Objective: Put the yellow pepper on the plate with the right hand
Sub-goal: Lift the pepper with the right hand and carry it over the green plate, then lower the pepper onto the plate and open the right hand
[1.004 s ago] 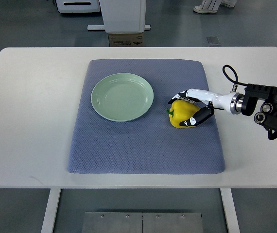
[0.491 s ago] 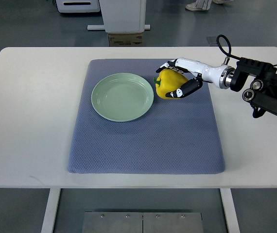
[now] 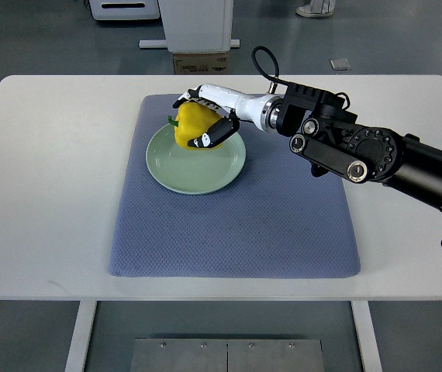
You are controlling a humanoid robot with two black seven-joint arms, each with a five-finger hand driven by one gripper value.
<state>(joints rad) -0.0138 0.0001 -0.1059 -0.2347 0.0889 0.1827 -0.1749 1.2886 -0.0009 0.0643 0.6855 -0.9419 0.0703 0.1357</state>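
A yellow pepper (image 3: 191, 124) with a green stem hangs over the far part of the pale green plate (image 3: 195, 166). My right hand (image 3: 208, 118) is shut on the pepper, fingers wrapped around its right side. The right arm (image 3: 360, 147) reaches in from the right edge across the mat. Whether the pepper touches the plate I cannot tell. The left arm is out of view.
The plate lies on a blue-grey mat (image 3: 235, 225) in the middle of a white table (image 3: 43, 186). A white machine base (image 3: 196, 27) and a cardboard box (image 3: 201, 63) stand on the floor beyond the table's far edge.
My right hand has carried the pepper left from the mat's right part to above the plate, and the arm has stretched further across the table.
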